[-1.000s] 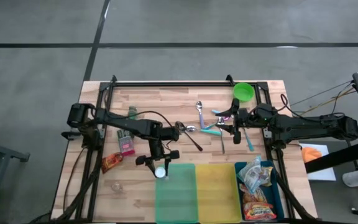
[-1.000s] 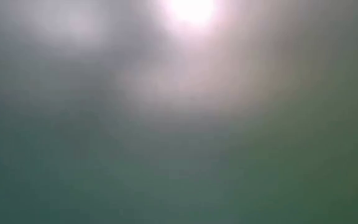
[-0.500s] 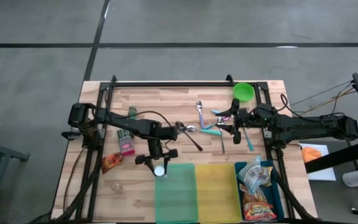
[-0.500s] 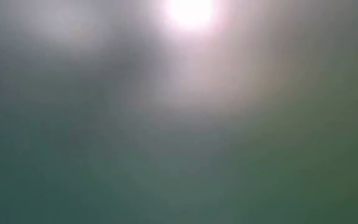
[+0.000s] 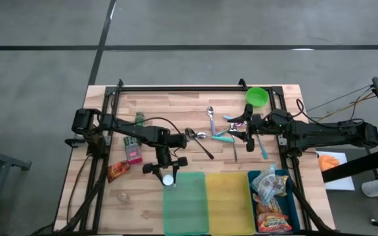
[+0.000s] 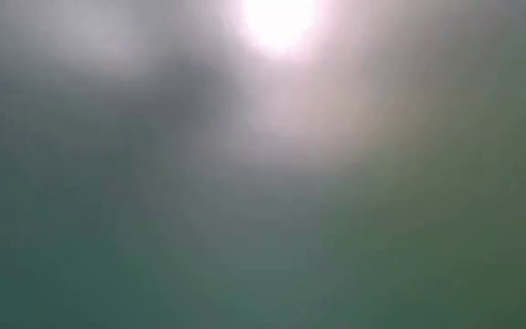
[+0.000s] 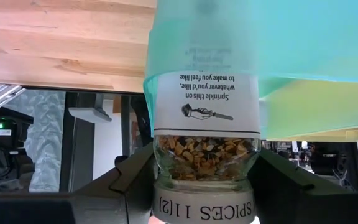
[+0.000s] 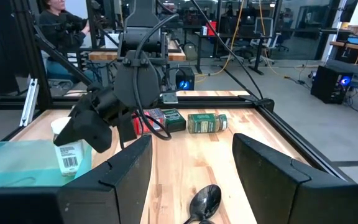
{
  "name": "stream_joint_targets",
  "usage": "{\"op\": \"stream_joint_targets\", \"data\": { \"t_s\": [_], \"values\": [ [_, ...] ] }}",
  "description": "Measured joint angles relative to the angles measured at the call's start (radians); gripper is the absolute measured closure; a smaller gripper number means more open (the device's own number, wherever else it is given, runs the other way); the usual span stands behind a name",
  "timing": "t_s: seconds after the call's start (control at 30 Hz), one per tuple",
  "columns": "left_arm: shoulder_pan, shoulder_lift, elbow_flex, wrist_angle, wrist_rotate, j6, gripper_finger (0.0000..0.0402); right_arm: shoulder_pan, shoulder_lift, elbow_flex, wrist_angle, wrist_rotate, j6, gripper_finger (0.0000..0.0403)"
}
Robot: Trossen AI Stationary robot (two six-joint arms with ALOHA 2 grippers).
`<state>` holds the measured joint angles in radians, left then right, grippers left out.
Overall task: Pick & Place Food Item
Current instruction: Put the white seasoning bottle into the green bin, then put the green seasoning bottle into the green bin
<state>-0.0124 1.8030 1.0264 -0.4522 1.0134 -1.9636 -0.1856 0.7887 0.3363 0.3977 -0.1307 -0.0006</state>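
One spice jar point(image 7: 205, 165) (upright, lid up) pinched in left claw point(image 5: 167, 174); right claw point(image 5: 240, 133) spread.

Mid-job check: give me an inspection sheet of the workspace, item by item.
Surface: wooden table, partly bare.
Job's things: spice jar held at the green bin edge; snack packets in the blue bin; yellow bin looks empty.
Clutter: spoons, green cup, boxes, small packet.
Grippers: left claw shut on the jar; right claw open above the cutlery.
Cables: black lead along the left arm.
Surroundings: person seated beyond the table in the right wrist view.
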Motion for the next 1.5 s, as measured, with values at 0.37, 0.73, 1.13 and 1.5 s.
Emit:
{"op": "stream_joint_targets", "data": {
  "t_s": [0.37,0.73,1.13,1.5],
  "values": [
    [0.000,0.000,0.000,0.008,0.012,0.000,0.0187,0.000,0.000,0.000,0.000,0.000,0.000,0.0181],
    [-0.001,0.000,0.000,0.012,0.018,0.000,0.0170,0.000,0.000,0.000,0.000,0.000,0.000,0.0181],
    [-0.001,-0.001,0.002,0.029,0.037,0.001,0.0074,0.000,0.000,0.000,0.000,0.000,0.000,0.0181],
    [-0.024,-0.150,0.049,-0.069,-0.063,-0.060,0.0069,0.000,0.000,0.000,-0.001,0.000,0.000,0.0181]
  ]
}}
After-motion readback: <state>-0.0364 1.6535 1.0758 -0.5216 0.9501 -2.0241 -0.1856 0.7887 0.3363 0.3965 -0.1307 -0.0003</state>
